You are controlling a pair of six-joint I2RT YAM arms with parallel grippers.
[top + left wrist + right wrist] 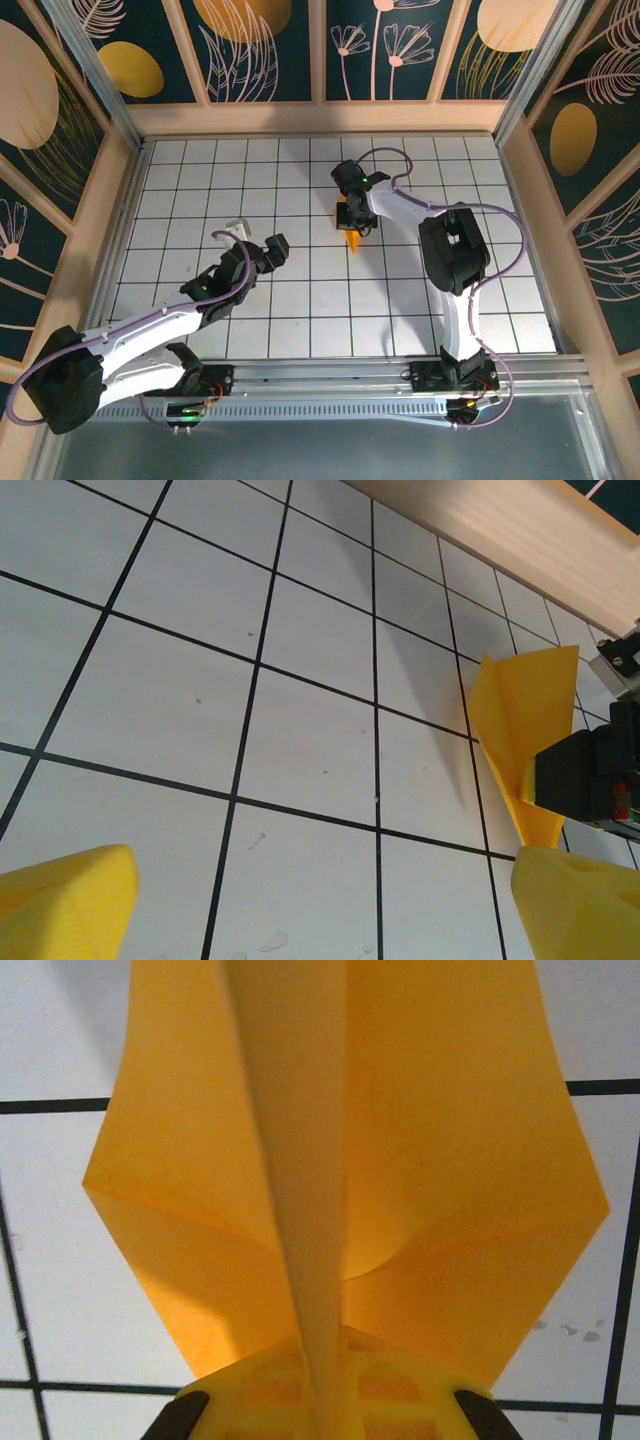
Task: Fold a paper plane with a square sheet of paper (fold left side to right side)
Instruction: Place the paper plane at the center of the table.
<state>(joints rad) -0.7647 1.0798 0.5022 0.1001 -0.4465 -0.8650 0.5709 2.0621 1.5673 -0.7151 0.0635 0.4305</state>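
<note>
Where the right gripper (352, 215) stands: we find it over the gridded table (300, 300), its jaws closed on the paper plane (352, 240).
Right fingers: in the right wrist view we note the yellow pads (385, 1400) pressed together on the centre fold, which runs straight out from between them.
Paper plane, form: orange-yellow and folded, with its two flaps spreading to either side of the pinched fold beyond the fingertips.
Paper plane, from above: its pointed end juts out past the right fingers toward the arm bases.
Left side: the left gripper (256, 240) has its fingers spread wide with nothing between them, and bare tiles show in the gap.
Left fingers (60, 905): yellow tips sit at both lower corners of the left wrist view, and the paper plane (515, 720) lies ahead of the right-hand tip.
Separation: from above, we record the plane as well apart from the left fingers.
</note>
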